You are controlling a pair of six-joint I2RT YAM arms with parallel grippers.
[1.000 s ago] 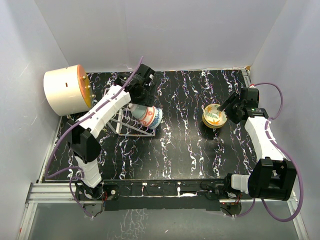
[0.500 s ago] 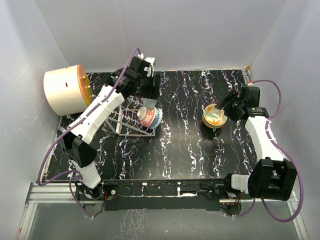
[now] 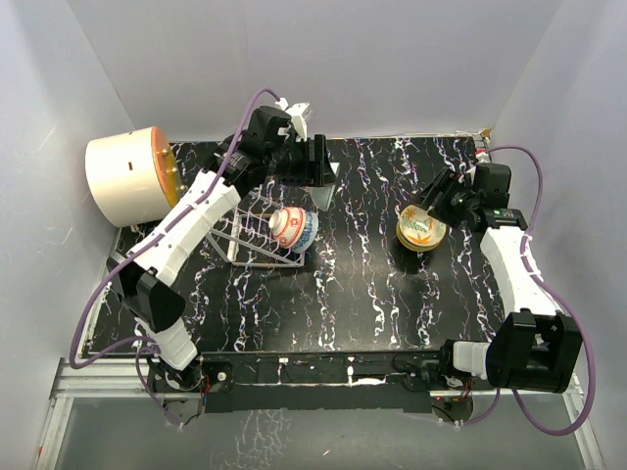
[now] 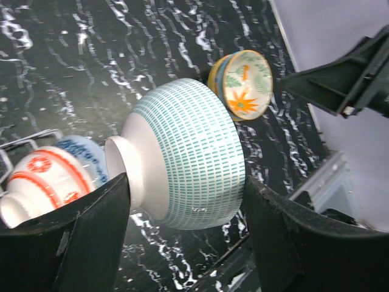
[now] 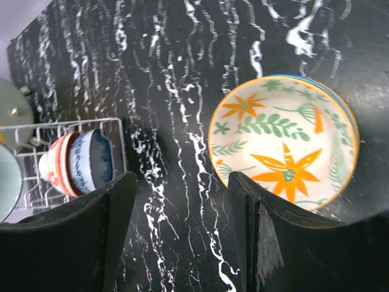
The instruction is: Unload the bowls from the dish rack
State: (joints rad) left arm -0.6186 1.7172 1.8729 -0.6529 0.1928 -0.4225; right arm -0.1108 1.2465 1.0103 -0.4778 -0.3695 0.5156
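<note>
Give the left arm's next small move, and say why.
Probably carry the teal-dashed bowl, held in the left gripper and clear of the dish rack, rightward toward the yellow bowl on the table; the right gripper is open beside it.

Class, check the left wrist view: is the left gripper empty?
No, the left gripper holds a teal-dashed bowl above the table.

table (image 3: 362,284) open between dish rack (image 3: 243,247), yellow bowl (image 3: 418,227) — cylinder (image 3: 127,176) left
</note>
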